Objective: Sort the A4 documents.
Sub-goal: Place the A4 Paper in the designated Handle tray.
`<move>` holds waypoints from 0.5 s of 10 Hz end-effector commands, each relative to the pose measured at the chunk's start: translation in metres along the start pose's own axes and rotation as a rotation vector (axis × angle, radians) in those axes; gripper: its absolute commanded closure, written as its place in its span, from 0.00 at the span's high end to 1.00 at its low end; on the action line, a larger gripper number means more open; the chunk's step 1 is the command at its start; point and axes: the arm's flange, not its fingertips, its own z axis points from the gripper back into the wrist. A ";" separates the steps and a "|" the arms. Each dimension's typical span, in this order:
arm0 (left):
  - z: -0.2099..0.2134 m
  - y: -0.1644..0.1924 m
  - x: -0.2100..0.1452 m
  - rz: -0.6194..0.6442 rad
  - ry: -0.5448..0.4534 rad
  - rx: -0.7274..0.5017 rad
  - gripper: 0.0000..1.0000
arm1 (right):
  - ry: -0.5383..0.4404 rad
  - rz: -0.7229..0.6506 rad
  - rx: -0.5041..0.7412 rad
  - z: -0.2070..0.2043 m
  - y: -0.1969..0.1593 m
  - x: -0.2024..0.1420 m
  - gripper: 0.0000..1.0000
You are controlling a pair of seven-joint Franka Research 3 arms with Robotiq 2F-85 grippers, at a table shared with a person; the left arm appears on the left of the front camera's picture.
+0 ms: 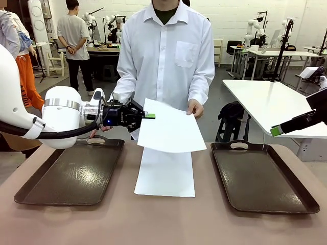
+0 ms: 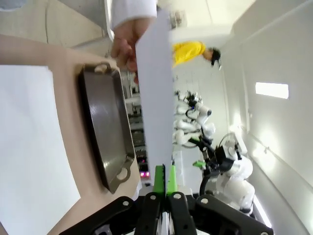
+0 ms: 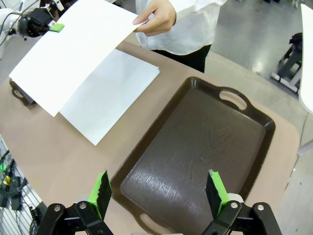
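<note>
Fingers (image 2: 159,178) of left gripper (image 1: 148,116): pressed together, pinching the left long edge of one raised sheet (image 1: 171,127) near its far corner.

Sheet, position: held in the air above the table (image 1: 61,224), at 3 o'clock from the left fingertips in the front view. Its long axis ran roughly 12 to 6, from the person toward the robot, and its near end hung lower. A hand (image 1: 195,108) held the far corner at about 1 o'clock.

Sheet, appearance: plain white, blank, thin, slightly bowed between the two grips.

Stack (image 1: 166,173): more white paper lying flat on the table directly under the sheet, between the trays, long axis also 12 to 6.

Left tray (image 1: 71,173): dark brown, bare, at 7 o'clock from the sheet, just below the left gripper.

Right tray (image 1: 260,176): same make, bare, at 4 o'clock.

Right gripper (image 3: 158,183): fingers spread wide, holding nothing, poised over the right tray, well apart from the sheet.

Nearer arm: the left, already gripping. Judgement: the sheet would most readily go to the left tray once the hand let go.
</note>
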 end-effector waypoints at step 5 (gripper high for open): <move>0.080 -0.047 -0.022 -0.015 0.073 0.108 0.01 | -0.001 -0.003 0.009 -0.001 -0.001 -0.001 1.00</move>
